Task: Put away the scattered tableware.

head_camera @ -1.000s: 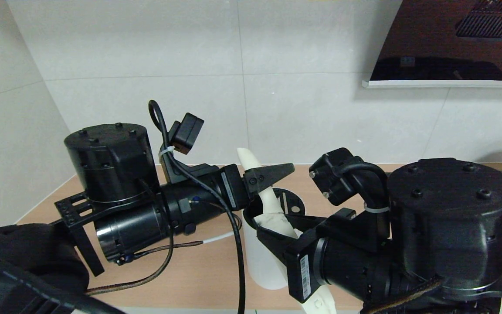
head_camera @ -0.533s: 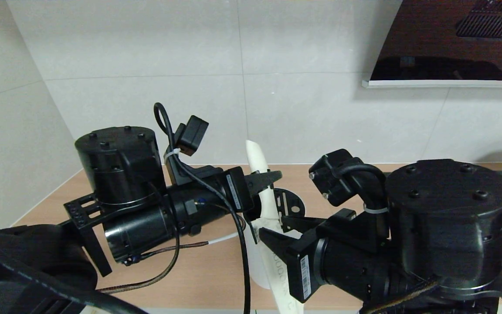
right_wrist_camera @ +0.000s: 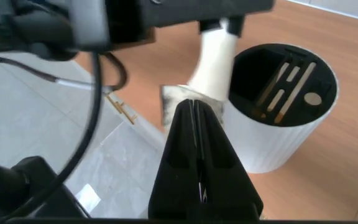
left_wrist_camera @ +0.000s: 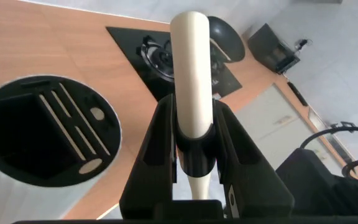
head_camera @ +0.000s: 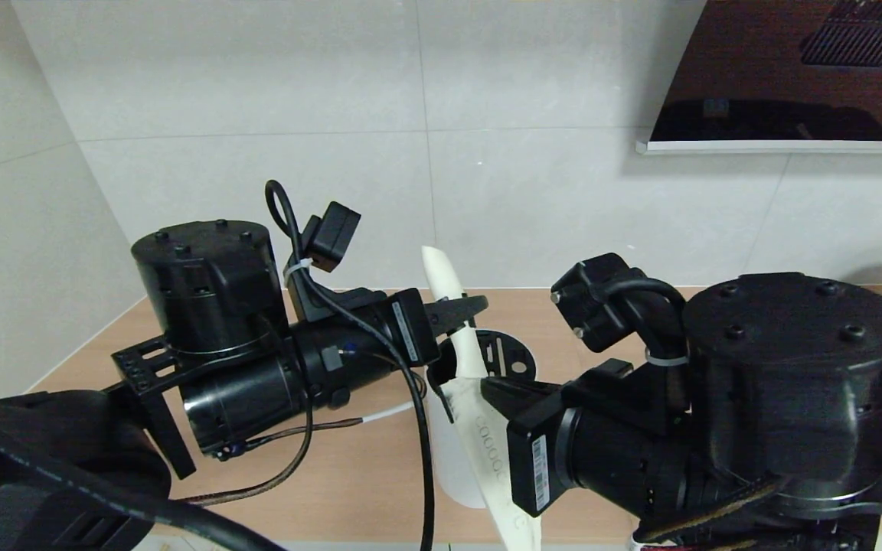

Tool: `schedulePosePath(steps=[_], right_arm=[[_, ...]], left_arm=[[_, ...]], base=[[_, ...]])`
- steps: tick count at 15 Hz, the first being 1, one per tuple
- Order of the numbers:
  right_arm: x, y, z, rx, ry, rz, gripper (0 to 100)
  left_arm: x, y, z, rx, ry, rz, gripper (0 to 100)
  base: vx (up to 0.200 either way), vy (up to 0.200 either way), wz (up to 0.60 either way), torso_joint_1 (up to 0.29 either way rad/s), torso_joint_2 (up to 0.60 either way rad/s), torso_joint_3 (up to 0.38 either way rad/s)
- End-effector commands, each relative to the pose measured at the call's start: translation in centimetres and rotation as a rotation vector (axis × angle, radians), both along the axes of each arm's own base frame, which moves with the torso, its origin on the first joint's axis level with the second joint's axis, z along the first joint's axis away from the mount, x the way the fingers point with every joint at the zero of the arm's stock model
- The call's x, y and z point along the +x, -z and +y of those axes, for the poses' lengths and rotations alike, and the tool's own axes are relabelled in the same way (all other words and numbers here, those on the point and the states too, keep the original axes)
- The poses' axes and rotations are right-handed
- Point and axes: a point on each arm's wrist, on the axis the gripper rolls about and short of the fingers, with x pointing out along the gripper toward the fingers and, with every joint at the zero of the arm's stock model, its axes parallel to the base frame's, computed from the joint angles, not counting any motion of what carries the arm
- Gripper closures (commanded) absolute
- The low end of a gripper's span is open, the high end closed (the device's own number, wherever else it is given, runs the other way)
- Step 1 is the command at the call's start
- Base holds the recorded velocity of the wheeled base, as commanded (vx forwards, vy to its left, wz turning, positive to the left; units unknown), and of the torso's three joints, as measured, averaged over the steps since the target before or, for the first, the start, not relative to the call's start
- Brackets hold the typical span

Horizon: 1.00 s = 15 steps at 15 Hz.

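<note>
Had the white knife (head_camera: 439, 272) clamped in the left tool (left_wrist_camera: 194, 134) by the holder (right_wrist_camera: 278, 143) on the tabletop (head_camera: 334, 490) (right tool (right_wrist_camera: 194, 109) pinched closed, seemingly empty), so not stowed yet.

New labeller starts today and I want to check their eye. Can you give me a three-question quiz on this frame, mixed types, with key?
1. True or false: the left gripper has its jaws shut on the handle of the knife.
2. The white holder stands on: A the stove, B the wooden counter, C a tray.
3. Fill in: the knife's blade end is ___ the holder (inside or outside).
Key: 1 true; 2 B; 3 outside.
</note>
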Motion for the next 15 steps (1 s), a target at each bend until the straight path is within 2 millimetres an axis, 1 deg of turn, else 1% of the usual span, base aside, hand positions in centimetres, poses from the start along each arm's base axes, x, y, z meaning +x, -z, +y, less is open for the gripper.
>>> schedulePosePath(steps=[1, 3, 4, 5, 8, 11, 12, 13, 14, 15], right_arm=[[0.1, -0.7, -0.7, 0.019, 0.021, -0.013, 100], [0.8, -1.2, -1.6, 0.032, 0.057, -0.026, 100], [1.6, -1.6, -2.3, 0.041, 0.092, -0.033, 100], [2.0, -1.7, -2.6, 0.043, 0.110, -0.035, 0], [2.8, -1.6, -3.1, 0.040, 0.138, -0.033, 0], [3.1, -1.6, -3.4, 0.042, 0.152, -0.034, 0], [3.5, -1.8, -3.5, 0.047, 0.164, -0.038, 0], [3.6, -1.7, -3.5, 0.044, 0.166, -0.036, 0], [3.6, -1.7, -3.5, 0.043, 0.169, -0.036, 0], [3.6, -1.6, -3.6, 0.041, 0.170, -0.035, 0]], left_arm=[[0.1, -0.8, 0.8, -0.021, -0.024, -0.032, 100], [0.5, -1.9, 2.0, -0.055, -0.073, -0.084, 100], [0.6, -3.1, 3.2, -0.083, -0.118, -0.128, 100], [0.5, -3.9, 4.2, -0.099, -0.144, -0.154, 100], [0.3, -5.3, 5.9, -0.103, -0.192, -0.221, 100], [0.7, -5.3, 6.2, -0.019, -0.216, -0.317, 100], [2.0, -5.7, 5.7, 0.009, -0.219, -0.409, 100], [3.0, -5.6, 5.2, 0.023, -0.225, -0.481, 100], [3.8, -4.7, 4.8, 0.042, -0.234, -0.544, 100], [4.5, -3.5, 4.5, 0.063, -0.236, -0.572, 100]], base=[[0.000, 0.000, 0.00, 0.000, 0.00, 0.000], [0.000, 0.000, 0.00, 0.000, 0.00, 0.000], [0.000, 0.000, 0.00, 0.000, 0.00, 0.000], [0.000, 0.000, 0.00, 0.000, 0.00, 0.000], [0.000, 0.000, 0.00, 0.000, 0.00, 0.000], [0.000, 0.000, 0.00, 0.000, 0.00, 0.000], [0.000, 0.000, 0.00, 0.000, 0.00, 0.000], [0.000, 0.000, 0.00, 0.000, 0.00, 0.000], [0.000, 0.000, 0.00, 0.000, 0.00, 0.000], [0.000, 0.000, 0.00, 0.000, 0.00, 0.000]])
